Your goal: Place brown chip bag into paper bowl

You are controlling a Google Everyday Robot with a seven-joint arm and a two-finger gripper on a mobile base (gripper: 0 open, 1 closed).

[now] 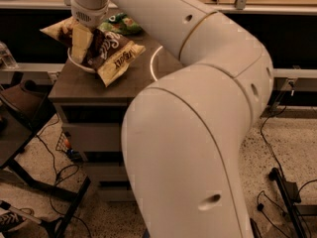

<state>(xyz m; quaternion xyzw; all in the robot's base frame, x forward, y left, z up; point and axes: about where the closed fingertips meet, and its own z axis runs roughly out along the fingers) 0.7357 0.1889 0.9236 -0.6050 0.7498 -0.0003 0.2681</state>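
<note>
The brown chip bag (110,53) is crinkled, with a dark middle, white lettering and pale yellow ends. It lies tilted across the paper bowl (78,65), of which only the front-left rim shows beneath it. The bag's right end hangs over the bowl onto the cabinet top, and its left end sticks out up and to the left. My gripper (81,42) comes down at a slant from the white wrist and is open at the bag's middle, directly over the bowl.
A smaller green bag (122,24) lies behind the bowl. Both sit on a dark cabinet top (74,86) with drawers below. My large white arm fills the right and centre. Cables, a black stand (44,217) and a tripod leg lie on the speckled floor.
</note>
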